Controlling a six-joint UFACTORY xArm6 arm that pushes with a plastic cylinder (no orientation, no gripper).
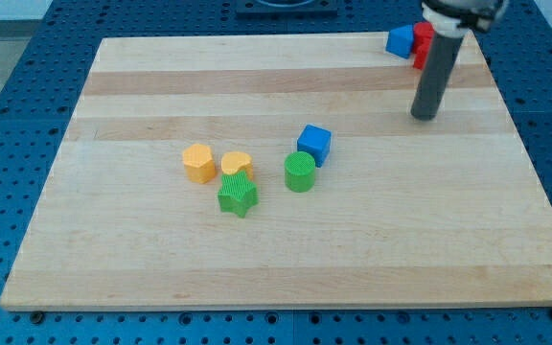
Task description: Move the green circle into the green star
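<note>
On a pale wooden board (pixel 353 249), the green circle block (pixel 299 172) sits near the green star block (pixel 238 195), apart, with a blue cube (pixel 314 144) touching its upper right. Yellow-orange blocks (pixel 199 163) (pixel 237 164) crowd the star's top. My tip (pixel 424 117) holds nothing, well away toward the view's top right, near blue (pixel 400 40) and red (pixel 422 43) blocks.

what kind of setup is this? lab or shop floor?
Likely a lab test bench: a pale wooden board on a blue perforated table, toy-like blocks such as the green circle and green star, and my tip above.
</note>
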